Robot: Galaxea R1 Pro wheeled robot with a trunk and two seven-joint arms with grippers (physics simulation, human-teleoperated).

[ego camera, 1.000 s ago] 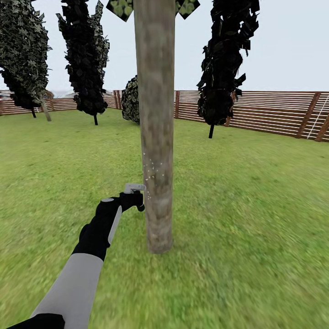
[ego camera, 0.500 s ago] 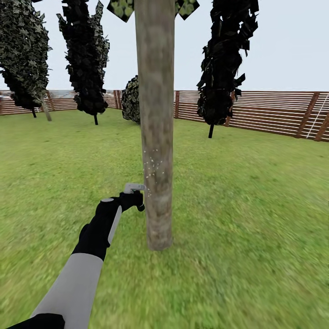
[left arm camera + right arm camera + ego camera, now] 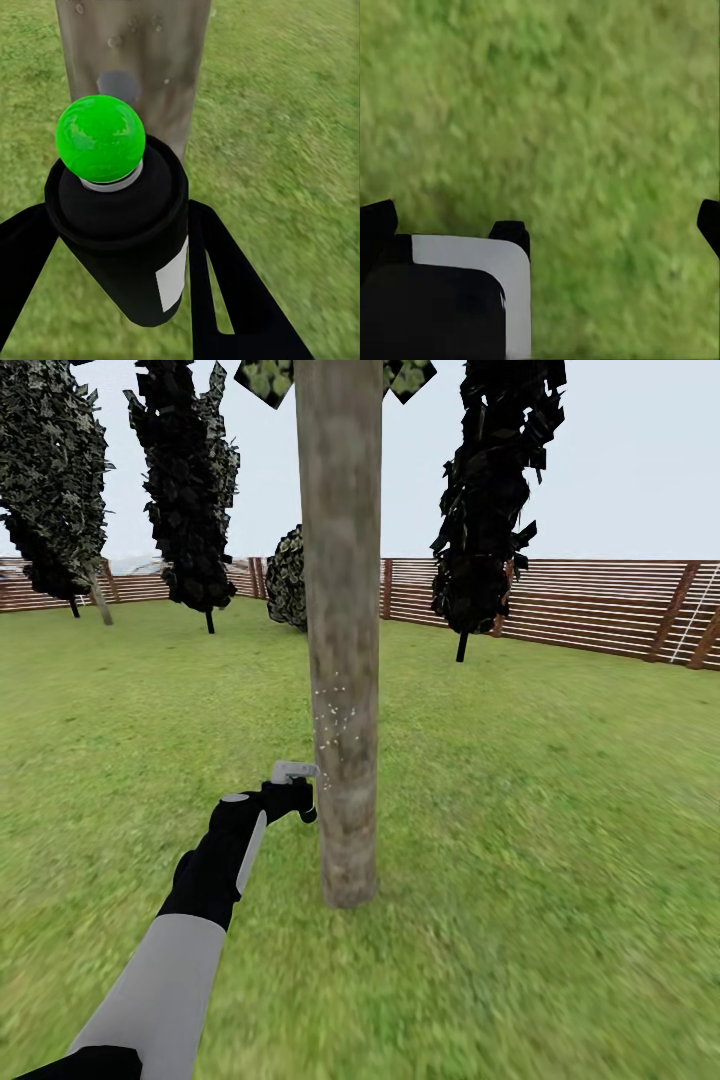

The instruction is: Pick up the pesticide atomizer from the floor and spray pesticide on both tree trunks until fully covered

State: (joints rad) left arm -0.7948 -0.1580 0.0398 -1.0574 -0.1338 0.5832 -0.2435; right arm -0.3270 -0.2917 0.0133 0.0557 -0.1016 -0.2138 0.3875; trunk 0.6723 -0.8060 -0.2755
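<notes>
While the left arm reaches out over the grass [image 3: 560, 810], its gripper [image 3: 292, 792] sits just beside the tree trunk [image 3: 342, 660], on the trunk's left side and low down near the base. The left wrist view shows the dark fingers [image 3: 225, 285] closed around the pesticide atomizer [image 3: 124, 240], a black bottle with a white label whose top here shows bright green. The bottle's long axis runs roughly upright alongside the trunk [image 3: 135, 60], which stands directly ahead of the nozzle and very near. Small pale droplets speckle the bark [image 3: 335, 720] a little above the gripper's height, and some show on the trunk in the wrist view too. Judging from this, the spray lands on only a short band of the column, so covering it calls for moving the nozzle up and down the trunk. The right gripper [image 3: 540, 217] hangs over bare grass [image 3: 585, 112], its fingertips well apart and holding nothing.
</notes>
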